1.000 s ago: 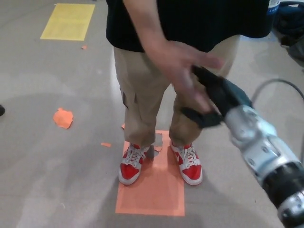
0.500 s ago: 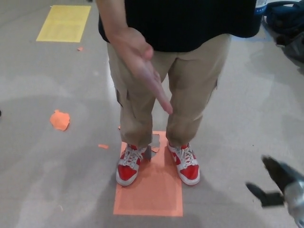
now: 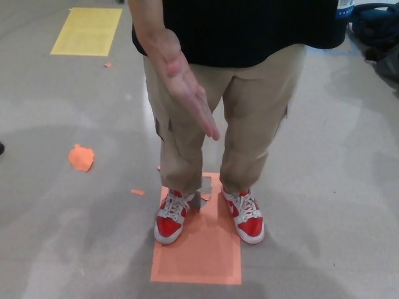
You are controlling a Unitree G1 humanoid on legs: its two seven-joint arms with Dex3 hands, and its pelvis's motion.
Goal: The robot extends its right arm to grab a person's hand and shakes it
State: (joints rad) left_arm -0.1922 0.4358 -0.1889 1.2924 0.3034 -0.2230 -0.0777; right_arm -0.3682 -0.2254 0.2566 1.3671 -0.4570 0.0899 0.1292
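My right hand has dropped fully out of view, so I cannot tell its state. The person's hand (image 3: 187, 93) hangs free and open before the beige trousers (image 3: 249, 118), untouched. I judge the shake is finished.

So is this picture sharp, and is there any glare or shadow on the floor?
Head view: the person's hand is slightly motion-blurred; the red shoes and orange floor mat look sharp; the floor shows soft pale reflections and faint shadow around the feet.
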